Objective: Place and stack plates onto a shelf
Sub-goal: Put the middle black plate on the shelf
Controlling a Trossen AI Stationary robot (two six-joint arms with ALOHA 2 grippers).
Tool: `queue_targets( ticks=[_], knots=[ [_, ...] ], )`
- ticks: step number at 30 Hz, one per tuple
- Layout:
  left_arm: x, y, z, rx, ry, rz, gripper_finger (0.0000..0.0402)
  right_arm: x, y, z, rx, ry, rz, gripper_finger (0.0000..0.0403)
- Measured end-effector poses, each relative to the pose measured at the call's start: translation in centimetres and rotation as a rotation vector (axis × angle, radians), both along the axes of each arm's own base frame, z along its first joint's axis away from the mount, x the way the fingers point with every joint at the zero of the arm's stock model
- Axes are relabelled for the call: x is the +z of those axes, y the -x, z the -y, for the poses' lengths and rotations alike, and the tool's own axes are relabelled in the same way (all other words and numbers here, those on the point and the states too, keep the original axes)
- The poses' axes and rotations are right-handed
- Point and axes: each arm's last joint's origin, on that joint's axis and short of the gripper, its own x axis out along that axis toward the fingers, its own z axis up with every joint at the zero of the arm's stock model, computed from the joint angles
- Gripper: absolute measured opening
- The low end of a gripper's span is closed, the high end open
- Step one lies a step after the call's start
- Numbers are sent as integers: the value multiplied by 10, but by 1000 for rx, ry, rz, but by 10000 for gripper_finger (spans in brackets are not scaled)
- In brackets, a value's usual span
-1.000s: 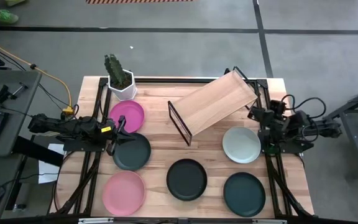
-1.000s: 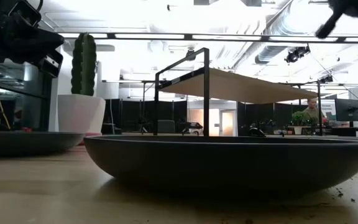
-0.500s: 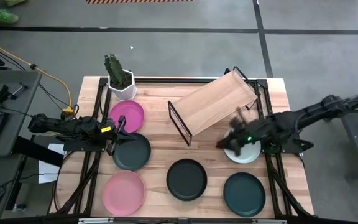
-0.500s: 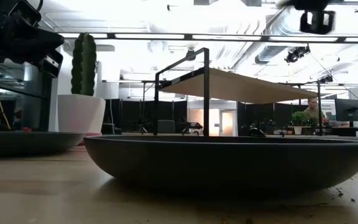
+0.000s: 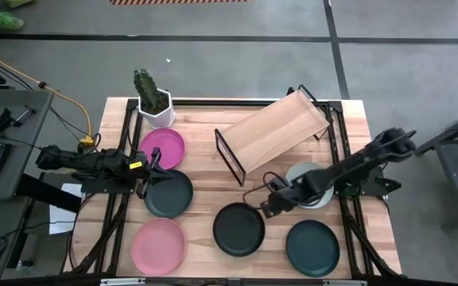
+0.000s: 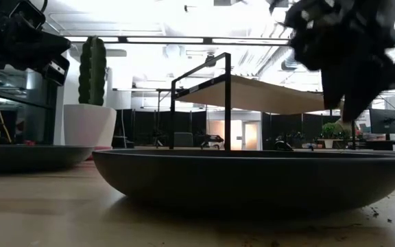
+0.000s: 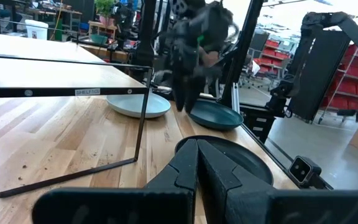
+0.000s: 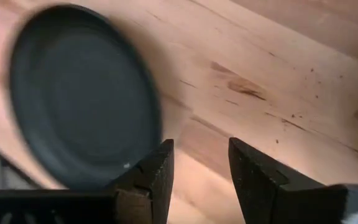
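Observation:
Six plates lie flat on the wooden table: magenta (image 5: 163,148), dark (image 5: 168,193), light pink (image 5: 158,246), dark centre (image 5: 239,229), dark teal (image 5: 312,248), and pale mint (image 5: 312,176), partly under my right arm. The shelf (image 5: 273,133) stands slanted at the far middle. My right gripper (image 5: 265,206) hovers open just past the centre dark plate's (image 8: 82,93) far right rim, bare wood between its fingers (image 8: 201,168). My left gripper (image 5: 153,164) is shut (image 7: 197,163) above the table's left side, by the left dark plate's far rim.
A cactus in a white faceted pot (image 5: 155,103) stands at the far left corner, beside the magenta plate. The shelf's black wire frame (image 7: 67,124) rises between the arms. Bare wood shows between the shelf and the centre plate.
My right arm has swung out from the table's right edge, over the pale mint plate, toward the table's middle, and has come down near the centre dark plate. The plates and the shelf have kept their places.

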Motion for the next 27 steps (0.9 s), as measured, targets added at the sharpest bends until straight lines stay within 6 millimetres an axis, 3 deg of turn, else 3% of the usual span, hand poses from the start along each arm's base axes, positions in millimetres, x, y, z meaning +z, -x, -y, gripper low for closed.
queue_targets(
  ticks=[9, 14, 23, 27],
  knots=[
    [0, 0, 0, 0, 0, 0, 0, -36, -32, -4, 81, -28, 55, 135],
    [0, 0, 0, 0, 0, 0, 0, -48, -35, -5, 94, -21, 20, 135],
    [0, 0, 0, 0, 0, 0, 0, -53, -40, -13, 153, -19, 71, 134],
    [0, 0, 0, 0, 0, 0, 0, -60, -39, -13, 160, -5, 35, 109]
  ],
)
